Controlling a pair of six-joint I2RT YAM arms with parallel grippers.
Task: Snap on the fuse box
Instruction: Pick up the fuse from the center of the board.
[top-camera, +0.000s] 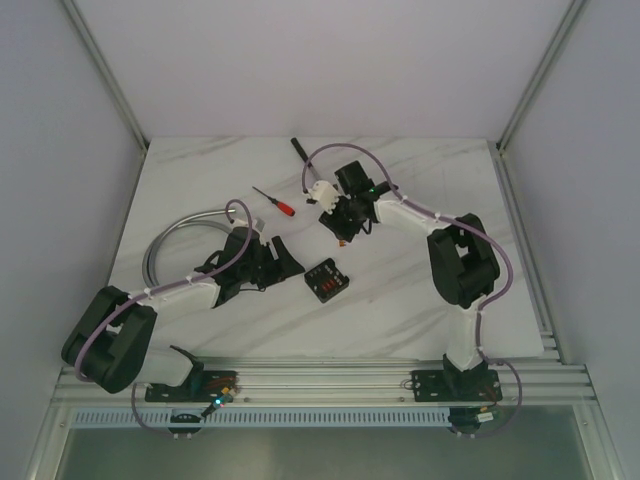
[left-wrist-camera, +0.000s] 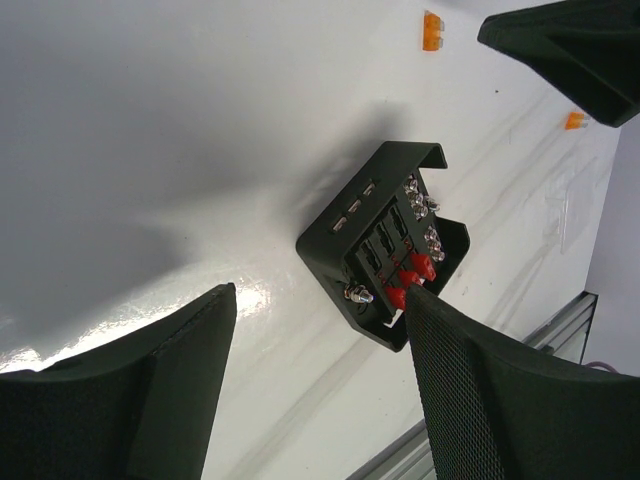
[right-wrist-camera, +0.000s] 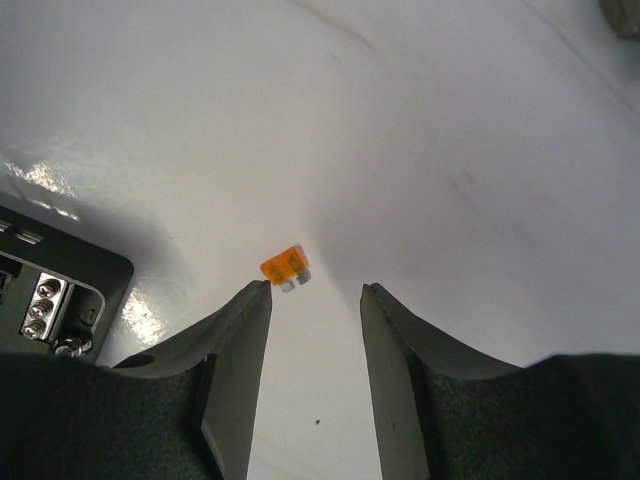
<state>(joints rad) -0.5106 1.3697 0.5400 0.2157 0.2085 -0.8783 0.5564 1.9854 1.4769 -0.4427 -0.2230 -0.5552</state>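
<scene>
On the white marbled table (top-camera: 200, 190) the small black square plastic fuse box (top-camera: 326, 280) lies flat between the arms, red fuses (left-wrist-camera: 420, 266) up. The left gripper (top-camera: 290, 258) stands wide open and empty just beside it (ready to brace, I judge). The right gripper (right-wrist-camera: 315, 292), half spread and empty, hovers over a tiny loose orange fuse (right-wrist-camera: 285, 268); next it must lower, straddle and pinch it.

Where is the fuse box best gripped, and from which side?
Probably across its two opposite outer walls, from above. The fuse box lies flat, face up, so the straight walls stand free, while fuses and screws fill the face. The left gripper is open beside it.
</scene>
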